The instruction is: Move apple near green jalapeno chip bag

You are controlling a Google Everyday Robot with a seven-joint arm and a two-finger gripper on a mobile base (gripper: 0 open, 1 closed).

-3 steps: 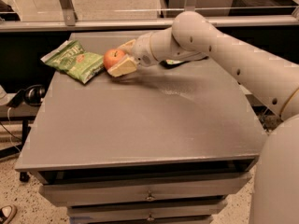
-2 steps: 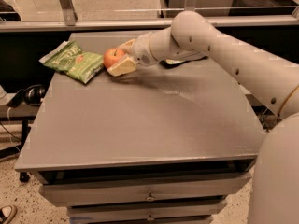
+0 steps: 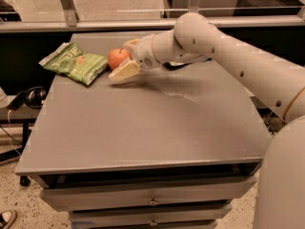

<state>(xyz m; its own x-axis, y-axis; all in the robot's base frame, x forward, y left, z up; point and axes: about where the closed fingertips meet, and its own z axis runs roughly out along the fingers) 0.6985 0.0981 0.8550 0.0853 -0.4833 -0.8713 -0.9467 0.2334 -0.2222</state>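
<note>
Tool (image 3: 120, 61) at apple (image 3: 117, 57), just beside green jalapeno chip bag (image 3: 74, 63) on table (image 3: 143, 128)

The apple (image 3: 117, 57) is red-orange with a paler yellowish spot. The green jalapeno chip bag (image 3: 74, 63) is olive-green, with pale letters and a small reddish-orange mark. The gripper (image 3: 121, 59), around the apple at the far left of the table (image 3: 143, 123), is cream-yellow. The arm (image 3: 228, 51) is off-white with small dark dots. The table is plain grey. The floor (image 3: 28, 213) is speckled beige.
</note>
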